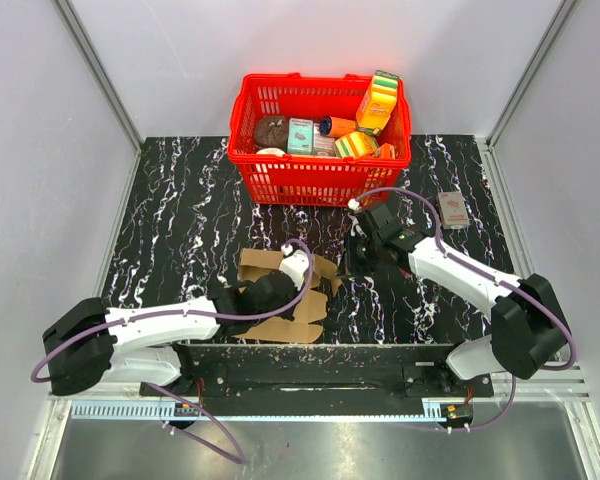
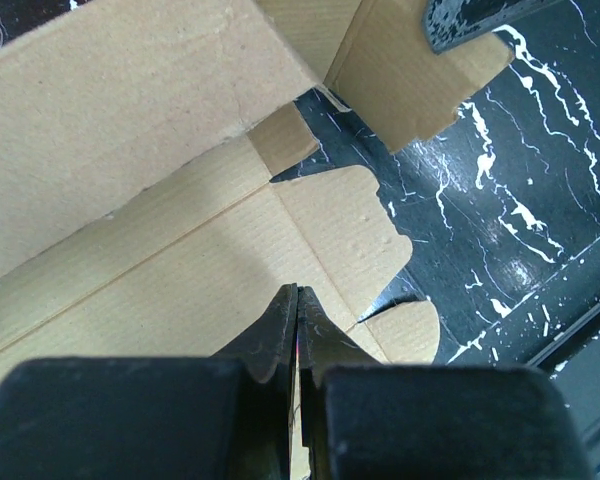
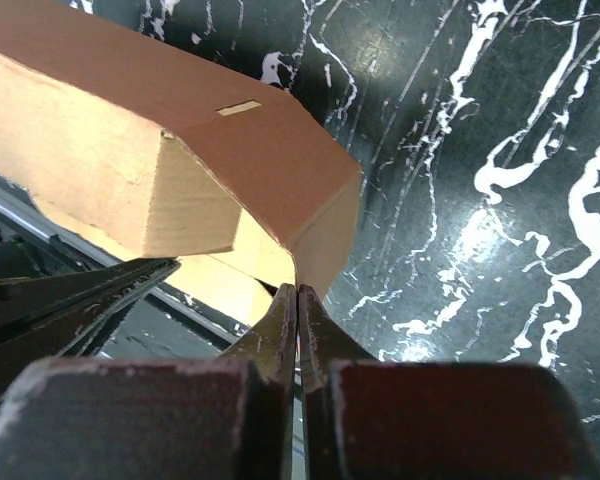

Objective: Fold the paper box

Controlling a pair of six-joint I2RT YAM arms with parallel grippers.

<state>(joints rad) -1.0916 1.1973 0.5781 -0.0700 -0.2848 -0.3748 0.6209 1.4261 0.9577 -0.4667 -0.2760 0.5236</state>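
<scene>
1. One brown paper box [image 1: 290,328], only half folded. It sits just below the middle of the overhead frame on the black marbled table [image 1: 180,220], between the two arms.
2. Handling guess: it's corrugated card, so very light. The panels look stiff, but it should bend easily along the scored creases. The flaps will probably spring back if let go, and I'd expect the whole thing to slide on that smooth top unless one side is pinned.
3. Where to grab: I'd go for the thin free edges of a flap or wall, close to a crease, not the flat middle. Squeeze gently, since the card dents.
4. The left gripper [image 2: 298,300] is at the lower middle of its own view, fingers pressed together over the near edge of a flat panel. A sliver of tan shows between them, but I reckon it's just the card behind.
5. The right gripper [image 3: 298,295] has its fingers pressed together too, tips right at the corner of a raised wall. I can't tell if any card is caught between them.
6. Further out, a red basket [image 1: 280,80] of groceries sits top centre, well apart from the box. There's a small packet [image 1: 452,208] at right.
</scene>
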